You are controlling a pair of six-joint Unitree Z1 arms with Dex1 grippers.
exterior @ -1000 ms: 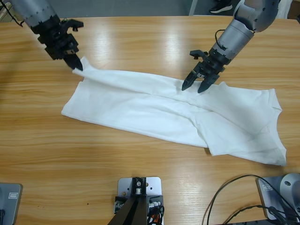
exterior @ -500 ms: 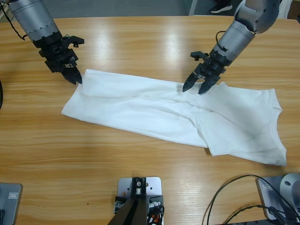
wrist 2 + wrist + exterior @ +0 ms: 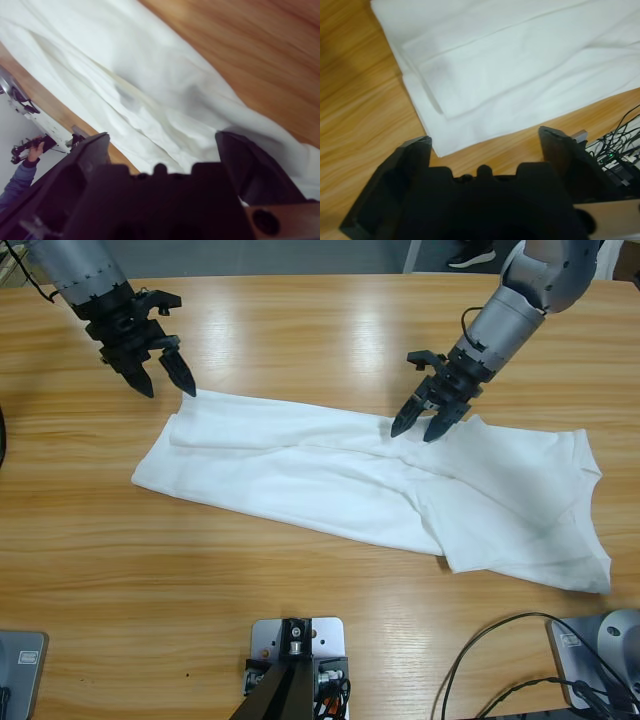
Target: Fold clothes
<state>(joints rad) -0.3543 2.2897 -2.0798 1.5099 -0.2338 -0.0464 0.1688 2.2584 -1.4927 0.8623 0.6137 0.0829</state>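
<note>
The clothes are one white T-shirt lying long and flat across the wooden table, partly folded lengthwise, with its far left corner doubled over. My left gripper hangs open just beyond that folded corner, holding nothing. In the left wrist view the folded corner of the T-shirt lies in front of the open left gripper. My right gripper stands open over the shirt's far edge near the middle, jaws straddling a ridge of cloth. The right wrist view shows the rumpled T-shirt between the jaws of the right gripper.
Black cables loop at the table's near right corner, and more cables show past the table edge in the left wrist view. A person's sleeve shows small off the table in the right wrist view.
My left gripper let go of the shirt's far left corner, opened, and drew back a little. The corner now lies folded flat. The right gripper has barely moved.
</note>
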